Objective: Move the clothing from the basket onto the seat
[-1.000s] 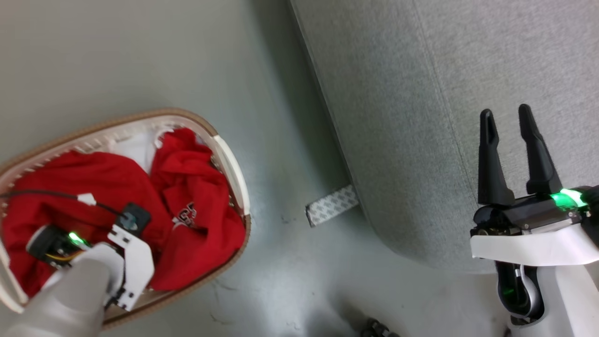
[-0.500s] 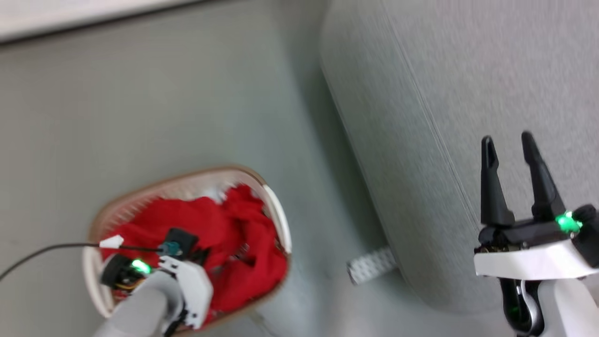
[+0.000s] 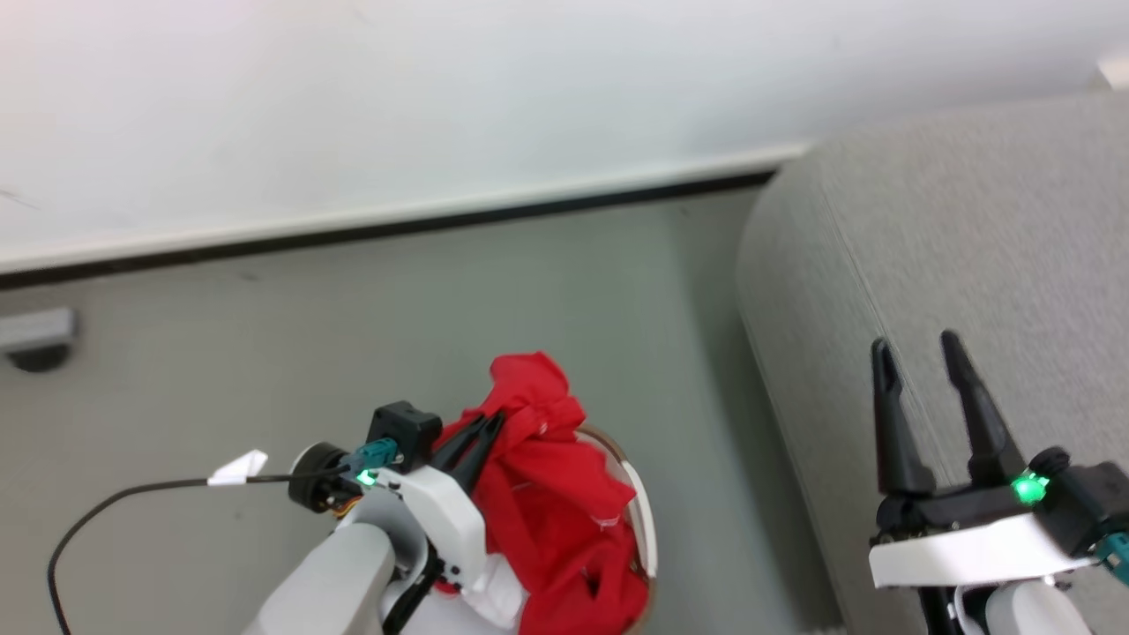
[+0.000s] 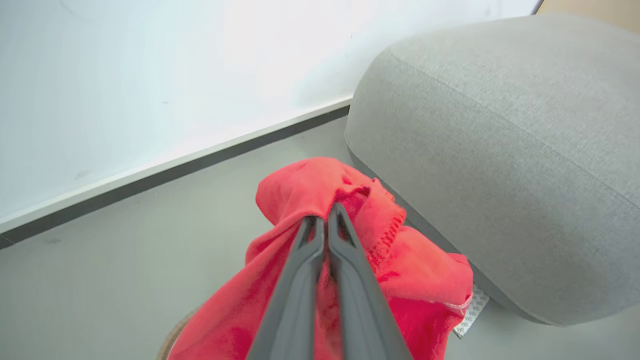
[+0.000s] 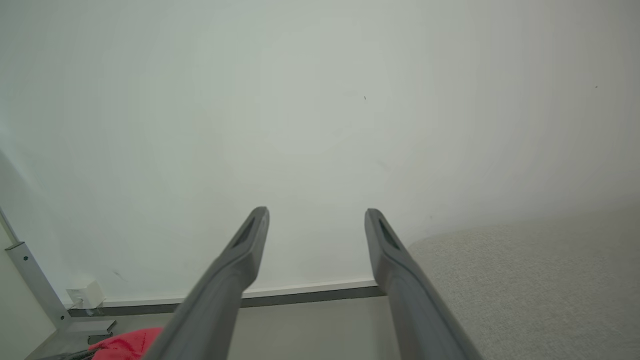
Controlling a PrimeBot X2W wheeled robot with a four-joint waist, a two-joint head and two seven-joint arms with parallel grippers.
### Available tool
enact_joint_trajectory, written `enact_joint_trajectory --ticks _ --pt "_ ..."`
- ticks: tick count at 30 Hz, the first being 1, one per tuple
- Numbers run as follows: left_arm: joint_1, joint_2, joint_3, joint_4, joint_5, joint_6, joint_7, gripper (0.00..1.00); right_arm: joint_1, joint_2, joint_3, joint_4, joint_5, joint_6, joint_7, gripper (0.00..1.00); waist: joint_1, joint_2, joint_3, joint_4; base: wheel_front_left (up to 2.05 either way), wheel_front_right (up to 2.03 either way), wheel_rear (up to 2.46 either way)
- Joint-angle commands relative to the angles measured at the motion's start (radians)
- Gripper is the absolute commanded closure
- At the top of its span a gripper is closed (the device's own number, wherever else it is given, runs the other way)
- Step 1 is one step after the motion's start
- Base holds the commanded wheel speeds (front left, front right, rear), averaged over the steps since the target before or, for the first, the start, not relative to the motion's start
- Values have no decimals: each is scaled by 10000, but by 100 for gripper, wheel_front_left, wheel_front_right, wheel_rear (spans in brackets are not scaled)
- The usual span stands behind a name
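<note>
left gripper: fingers pinched on clothing, lower centre | right gripper: fingers wide, empty | risk: pinch slips, or hem snags basket rim before the seat

Bunched red clothing hangs pinched in my left claw above the white basket, grey seat to its right.

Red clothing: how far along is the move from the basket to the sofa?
Done: nothing yet; the visible part of the grey sofa bears no clothing. In hand: the left gripper is shut on a red garment, its bunched top above the laundry basket, its lower end hanging inside. Left: carry it to the sofa and release. The right gripper is open and empty. Whether more garments lie beneath, I cannot tell.
</note>
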Motion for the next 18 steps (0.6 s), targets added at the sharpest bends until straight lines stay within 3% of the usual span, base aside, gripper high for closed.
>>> enact_joint_trajectory --ticks 1,9,18 --pt "243 -3 155 -423 134 9 -11 100 249 -49 36 104 -92 -21 -1 0 2 0 -823 711 0 0 0" --pt "715 -48 839 -2519 427 84 -13 100 824 -45 491 373 -211 -21 1 0 2 0 -1798 1158 0 0 0" --pt "522 -143 1300 -3925 348 277 -12 100 974 -43 1025 539 -314 -21 1 0 2 0 -2170 1538 0 0 0"
